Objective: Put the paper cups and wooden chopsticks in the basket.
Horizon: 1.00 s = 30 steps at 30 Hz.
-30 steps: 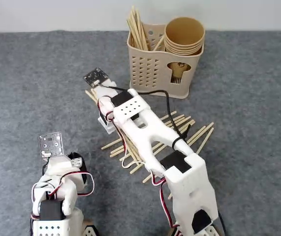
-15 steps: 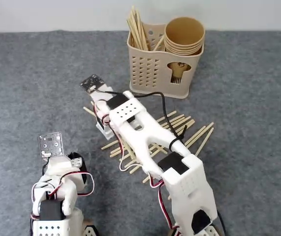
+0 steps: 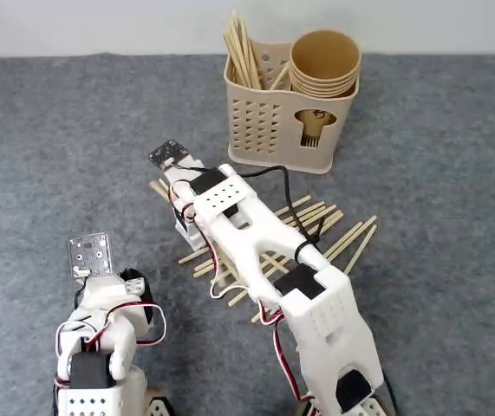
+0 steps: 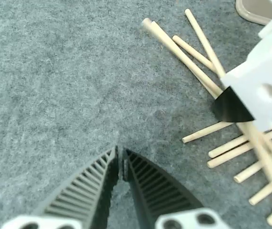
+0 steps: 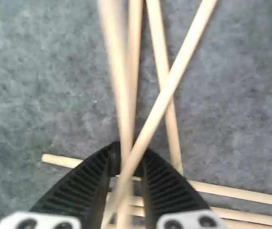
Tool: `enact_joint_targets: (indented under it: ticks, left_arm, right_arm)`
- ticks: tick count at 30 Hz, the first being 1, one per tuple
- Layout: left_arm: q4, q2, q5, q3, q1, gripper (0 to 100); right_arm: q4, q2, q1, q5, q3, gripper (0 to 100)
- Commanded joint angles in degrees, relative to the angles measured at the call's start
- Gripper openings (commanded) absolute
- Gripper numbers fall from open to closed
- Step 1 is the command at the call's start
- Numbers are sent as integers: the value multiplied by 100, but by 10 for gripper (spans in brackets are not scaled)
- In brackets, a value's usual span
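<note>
1. High view places the left arm low at the near left of the grey mat (image 3: 65, 130). In its wrist view the left gripper (image 4: 120, 153) hangs over bare mat. Its jaws are all but closed, with a thin slit between them, and they hold nothing.
2. Further right, the right gripper (image 5: 128, 151) is down at the left end of the loose chopsticks (image 3: 318, 213), which lie scattered on the mat in front of the basket. Its jaws are pinched narrow on the gripped chopsticks (image 5: 172, 78). There seem to be two, crossing at the tips, though one is blurred.
3. The step in hand looks like carrying this pinch to the basket.
   - Because the sticks cross, they may scissor or swivel, so the squeeze should stay firm.
   - The lift should go straight up and slowly until the long ends clear the pile.
   - The sticks should be tipped upright before they reach the rim.
   - Their lower ends should go into the compartment that already has sticks.
   - The jaws should open only once those ends are well inside.
4. The basket (image 3: 269, 130) stands upright at the far side, right of the gripper. Its left compartment holds stored chopsticks (image 3: 240, 52) standing on end, their tops fanning above the rim.
5. Its right compartment holds the paper cups (image 3: 325, 54), nested in one stack, mouth up, and rising above the rim. By this the cups look done, and the sticks on the mat are what is left.
</note>
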Motion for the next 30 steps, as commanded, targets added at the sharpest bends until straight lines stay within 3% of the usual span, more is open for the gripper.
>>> enact_joint_targets:
  ticks: [1,9,19,25,30]
  left_arm:
    - [18,-79,-26,-110,-9,14]
    - [18,-79,-26,-110,-9,14]
    - [18,-79,-26,-110,-9,14]
    - [18,-79,-26,-110,-9,14]
    - [18,-79,-26,-110,-9,14]
  right_arm:
    - [145,-409,-4,-18,-290,8]
    - [637,-1068,-4,-9,-281,8]
    - [681,-769,-4,-44,9,10]
    - [787,-593,4,-185,9,130]
    - [787,-593,-4,-220,0,102]
